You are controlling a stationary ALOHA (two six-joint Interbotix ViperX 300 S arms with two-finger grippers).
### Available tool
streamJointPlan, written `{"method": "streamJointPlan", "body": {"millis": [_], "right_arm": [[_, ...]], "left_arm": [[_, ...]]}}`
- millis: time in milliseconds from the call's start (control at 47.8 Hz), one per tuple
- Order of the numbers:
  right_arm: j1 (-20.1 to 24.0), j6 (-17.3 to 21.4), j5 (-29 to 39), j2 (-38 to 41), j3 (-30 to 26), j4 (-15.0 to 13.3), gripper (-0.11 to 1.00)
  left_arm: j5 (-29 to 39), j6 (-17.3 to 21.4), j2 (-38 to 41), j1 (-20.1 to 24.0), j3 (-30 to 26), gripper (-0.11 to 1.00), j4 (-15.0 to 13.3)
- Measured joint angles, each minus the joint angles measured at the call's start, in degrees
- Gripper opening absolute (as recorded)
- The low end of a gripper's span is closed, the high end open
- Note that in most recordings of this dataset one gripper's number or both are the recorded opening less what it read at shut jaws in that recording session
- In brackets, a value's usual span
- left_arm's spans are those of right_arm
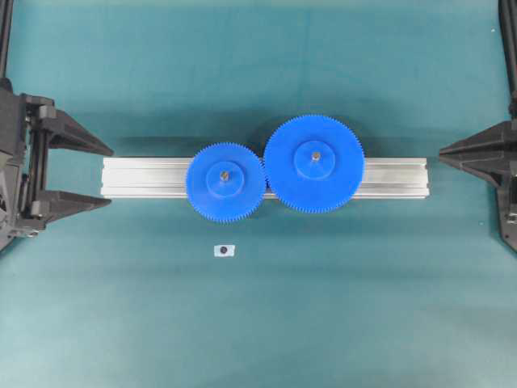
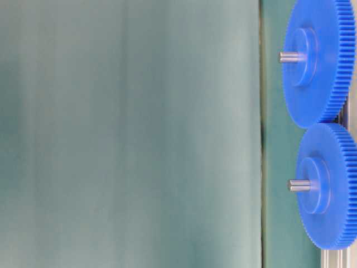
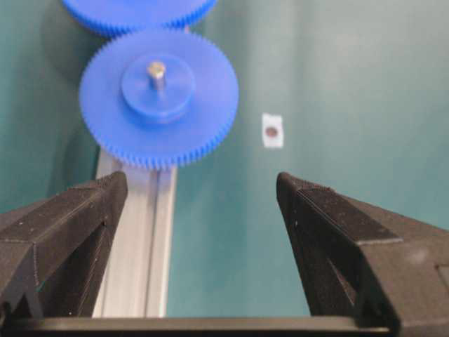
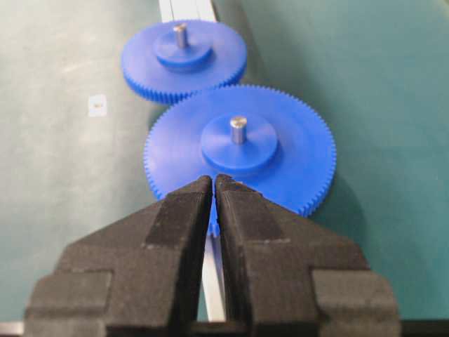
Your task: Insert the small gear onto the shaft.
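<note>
Small gear (image 3: 158, 98) on shaft (image 3: 156, 69), ahead of wide-open empty left jaws; right jaws seemingly closed, empty.

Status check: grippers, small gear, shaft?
Left gripper open, empty, off the rail's left end. Right gripper shut, empty. Small gear already seated on the shaft, meshing with the large gear. Nothing obstructing.

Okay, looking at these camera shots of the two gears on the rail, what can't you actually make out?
- White tag on the mat: overhead and wrist views, its dark dot too small to identify.
- Rail under the small gear and large gear: hidden by them, every view.
- Table-level view: left portion blurred; both tools out of frame.
- Right tool: overhead, cut off by the edge.
</note>
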Motion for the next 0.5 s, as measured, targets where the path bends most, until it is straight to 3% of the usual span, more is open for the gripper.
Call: {"method": "streamJointPlan", "body": {"millis": [502], "right_arm": [[0.0,0.0,0.0,0.0,0.0,-0.1,0.17]], "left_arm": [[0.7,-2.0,0.0,0.5,0.2,0.85,0.0]]}}
